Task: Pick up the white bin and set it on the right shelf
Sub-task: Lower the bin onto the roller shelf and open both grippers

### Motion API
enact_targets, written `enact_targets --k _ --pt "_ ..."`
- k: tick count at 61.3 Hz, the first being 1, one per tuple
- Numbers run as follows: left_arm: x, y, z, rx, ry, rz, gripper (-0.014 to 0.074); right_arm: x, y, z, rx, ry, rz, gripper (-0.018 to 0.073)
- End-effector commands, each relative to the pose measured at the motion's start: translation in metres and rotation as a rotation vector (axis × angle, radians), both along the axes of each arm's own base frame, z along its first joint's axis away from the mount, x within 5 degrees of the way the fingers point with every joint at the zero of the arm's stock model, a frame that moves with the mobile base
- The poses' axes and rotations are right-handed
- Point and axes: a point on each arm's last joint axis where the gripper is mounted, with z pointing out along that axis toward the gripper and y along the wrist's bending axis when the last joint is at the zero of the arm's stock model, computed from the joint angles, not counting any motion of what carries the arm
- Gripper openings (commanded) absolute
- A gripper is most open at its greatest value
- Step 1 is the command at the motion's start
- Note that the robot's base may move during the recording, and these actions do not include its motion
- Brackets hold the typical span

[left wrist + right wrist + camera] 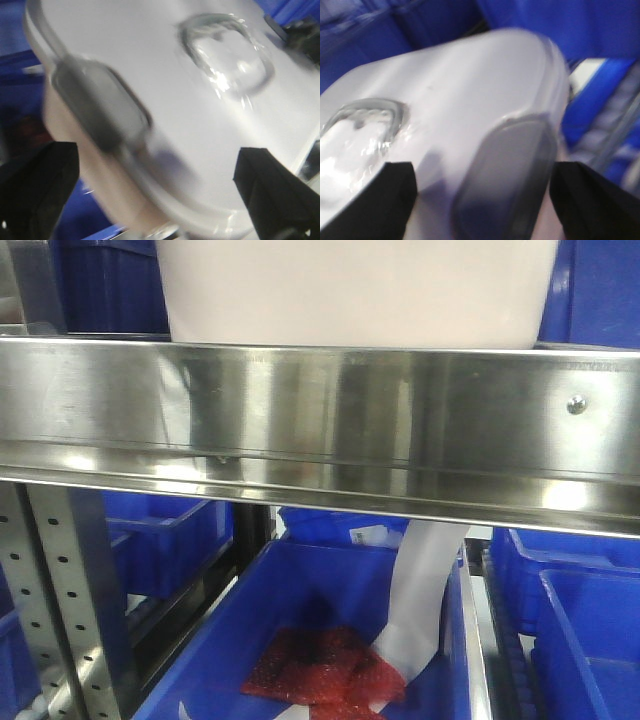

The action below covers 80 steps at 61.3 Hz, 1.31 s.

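Saw the white bin [355,290] taking up the middle of the upper shelf [300,480], just behind its front edge. Found blue bins [110,285] close beside it toward both ends, leaving hardly a gap to pass. Found the wide front rail [420,420] barring reach from below, and a perforated upright [70,600] under the left corner. Found free room only above the lid [165,100].
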Motion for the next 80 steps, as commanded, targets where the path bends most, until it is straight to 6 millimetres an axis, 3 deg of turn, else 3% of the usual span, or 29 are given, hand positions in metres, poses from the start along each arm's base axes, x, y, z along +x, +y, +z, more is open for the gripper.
enact_targets --k 1,10,22,29,39,48,50,61,70,80 --pt "-0.017 0.001 0.034 0.008 -0.104 0.024 0.0521 -0.01 -0.001 0.035 -0.068 -0.121 -0.016 0.0628" --pt "-0.018 0.002 0.033 0.033 -0.103 0.021 0.0494 -0.015 -0.007 0.041 -0.197 -0.162 -0.061 0.0628" --pt "-0.029 -0.005 0.039 0.037 -0.1 -0.028 0.0386 -0.039 -0.007 0.066 -0.273 -0.245 -0.074 0.0594" --pt "-0.042 -0.013 0.045 0.042 -0.103 -0.078 0.0272 -0.058 -0.003 0.083 -0.274 -0.286 -0.046 0.0452" --pt "-0.056 -0.02 0.053 0.057 -0.122 -0.116 0.0116 -0.09 0.004 0.104 -0.254 -0.323 -0.001 0.0067" --pt "-0.059 -0.02 0.053 0.068 -0.115 -0.131 -0.009 -0.109 0.005 0.113 -0.224 -0.334 -0.019 0.0069" --pt "-0.059 -0.021 0.053 0.069 -0.112 -0.134 -0.0137 -0.113 0.005 0.112 -0.231 -0.334 -0.024 0.0069" --pt "-0.07 -0.018 0.055 0.169 -0.105 -0.121 -0.0118 -0.141 0.001 0.084 -0.252 -0.307 -0.109 0.0069" --pt "-0.091 -0.014 0.067 0.374 -0.175 0.036 -0.0118 -0.172 -0.009 0.042 -0.258 -0.292 -0.272 0.0069" --pt "-0.115 -0.013 0.084 0.48 -0.319 0.191 -0.0118 -0.208 -0.019 0.009 -0.272 -0.326 -0.428 0.0069"
